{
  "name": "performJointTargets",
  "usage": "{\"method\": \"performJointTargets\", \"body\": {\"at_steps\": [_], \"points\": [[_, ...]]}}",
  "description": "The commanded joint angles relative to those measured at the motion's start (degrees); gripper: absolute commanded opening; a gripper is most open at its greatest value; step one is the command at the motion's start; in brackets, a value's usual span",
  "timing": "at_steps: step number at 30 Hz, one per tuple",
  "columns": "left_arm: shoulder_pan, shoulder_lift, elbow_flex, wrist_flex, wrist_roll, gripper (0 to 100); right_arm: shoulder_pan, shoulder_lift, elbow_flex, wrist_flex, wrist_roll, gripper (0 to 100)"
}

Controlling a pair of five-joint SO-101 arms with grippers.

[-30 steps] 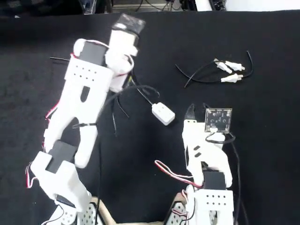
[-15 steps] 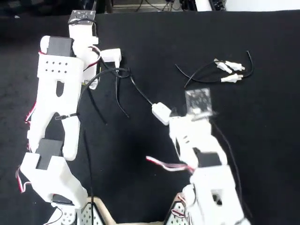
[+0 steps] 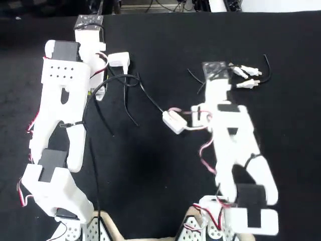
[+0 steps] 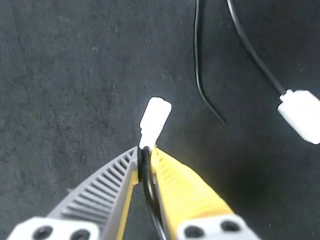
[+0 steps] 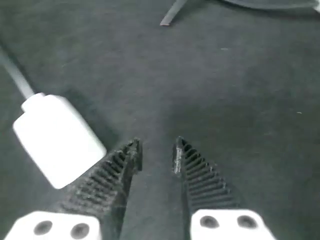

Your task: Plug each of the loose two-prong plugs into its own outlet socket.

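White socket block [image 4: 301,116] partly past the frame edge; prongs of the far plugs [image 3: 248,84] too small.

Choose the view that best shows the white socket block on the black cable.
The right wrist view: the white socket block lies large and close beside the right pincer, with its cable clear. The high view shows it whole but small; the left wrist view has it cut off at the picture's edge.

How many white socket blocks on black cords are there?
2. One white rectangular socket block lies mid-table beside the right arm; a second socket block sits far left by the left arm's wrist. Arms may hide more.
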Motion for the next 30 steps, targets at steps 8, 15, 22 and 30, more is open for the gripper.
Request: {"method": "performJointTargets", "body": {"at_steps": [8,15,22,30], "points": [[0.92,-0.97,1.71,0.44,0.35,3,-1.58,7.96,-4.97,0.62,3.6,11.7],[1.36,-0.97,1.71,0.44,0.44,3,-3.52,14.99,-12.0,5.98,3.43,11.7],[1.45,-0.97,1.54,0.44,0.44,3,-10.02,23.08,-21.14,10.46,3.34,11.7],[1.45,-0.97,1.71,0.44,0.44,3,-14.15,25.8,-26.42,11.96,-1.49,11.7]]}}
